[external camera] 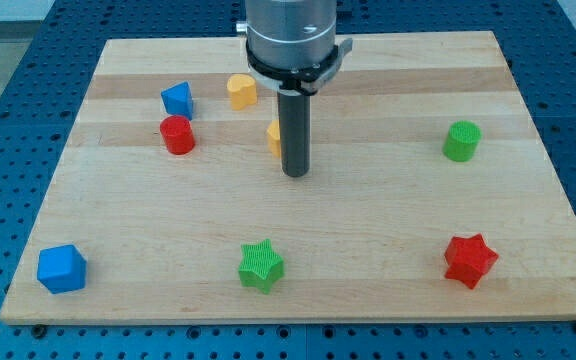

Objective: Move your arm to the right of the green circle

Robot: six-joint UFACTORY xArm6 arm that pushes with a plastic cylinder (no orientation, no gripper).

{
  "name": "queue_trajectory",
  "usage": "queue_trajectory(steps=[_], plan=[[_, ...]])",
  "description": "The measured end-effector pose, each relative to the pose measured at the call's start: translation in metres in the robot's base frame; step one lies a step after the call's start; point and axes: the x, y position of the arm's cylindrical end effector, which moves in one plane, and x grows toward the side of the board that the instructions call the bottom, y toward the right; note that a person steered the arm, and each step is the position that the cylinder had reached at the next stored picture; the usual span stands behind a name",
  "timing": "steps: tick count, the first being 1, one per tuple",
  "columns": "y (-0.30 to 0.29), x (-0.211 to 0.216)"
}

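Note:
The green circle (461, 141) is a short green cylinder at the view's right, on the wooden board (368, 220). My tip (295, 175) is the lower end of the dark rod near the board's middle, far to the left of the green circle. A yellow block (273, 136) is partly hidden just behind the rod on its left side; its shape cannot be made out.
A yellow heart (241, 91), a blue block (177, 99) and a red cylinder (177, 134) lie at the upper left. A blue cube (61, 268) sits at the lower left, a green star (261, 265) at the bottom middle, a red star (469, 260) at the lower right.

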Motion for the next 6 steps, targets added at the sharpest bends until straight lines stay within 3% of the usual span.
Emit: queue_trajectory(steps=[3, 5, 6], plan=[[0.183, 0.049], [0.234, 0.045], [0.242, 0.018]])
